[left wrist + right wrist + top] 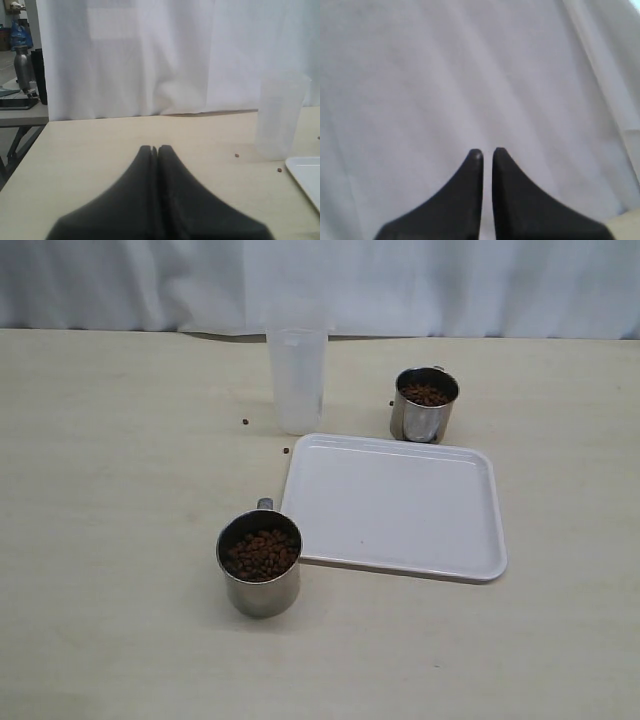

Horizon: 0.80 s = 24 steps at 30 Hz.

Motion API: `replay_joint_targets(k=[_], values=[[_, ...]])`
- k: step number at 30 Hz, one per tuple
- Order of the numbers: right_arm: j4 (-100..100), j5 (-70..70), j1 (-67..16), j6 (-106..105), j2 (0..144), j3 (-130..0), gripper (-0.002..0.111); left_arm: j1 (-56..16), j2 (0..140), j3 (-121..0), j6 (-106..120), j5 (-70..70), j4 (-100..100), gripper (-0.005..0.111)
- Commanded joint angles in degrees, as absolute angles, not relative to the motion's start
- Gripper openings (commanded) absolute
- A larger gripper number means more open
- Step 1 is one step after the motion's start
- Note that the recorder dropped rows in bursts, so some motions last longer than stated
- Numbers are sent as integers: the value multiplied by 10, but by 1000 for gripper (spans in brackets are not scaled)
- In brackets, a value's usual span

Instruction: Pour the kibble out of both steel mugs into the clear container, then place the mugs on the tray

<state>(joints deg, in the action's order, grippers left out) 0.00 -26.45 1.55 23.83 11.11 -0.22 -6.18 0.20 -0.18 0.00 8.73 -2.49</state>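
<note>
Two steel mugs stand upright on the table, both holding kibble. The near mug (260, 562) is at the tray's front left corner, its brown kibble (261, 553) close to the rim. The far mug (424, 405) stands behind the tray (395, 505), which is white and bare. Left of the far mug rises the clear container (296, 380), which looks empty; the left wrist view shows the container (280, 117) too. My left gripper (155, 148) is shut and empty, well above the table. My right gripper (487, 151) faces the white curtain, fingers almost touching, nothing held. Neither gripper appears in the exterior view.
Two stray pellets lie on the table near the container, one (245, 422) to its left and one (285, 451) by the tray's back corner. A white curtain (400, 285) closes the back of the table. A side table with bottles (22, 65) stands beyond the table's edge.
</note>
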Motion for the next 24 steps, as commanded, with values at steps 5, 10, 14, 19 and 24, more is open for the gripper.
replay_joint_targets(k=[5, 10, 14, 19, 24], values=[[-242, -564, 19, 254, 470, 0, 5, -67, 0, 0, 0, 82, -25, 0], [-344, -551, 19, 267, 735, -118, 5, -67, 0, 0, 0, 82, -25, 0], [-504, -566, 19, 267, 906, -236, 5, -67, 0, 0, 0, 82, -25, 0], [-563, -620, 20, 247, 1057, -368, 5, -67, 0, 0, 0, 82, -25, 0], [-625, -626, 20, 211, 1137, -458, 5, -67, 0, 0, 0, 81, -25, 0]])
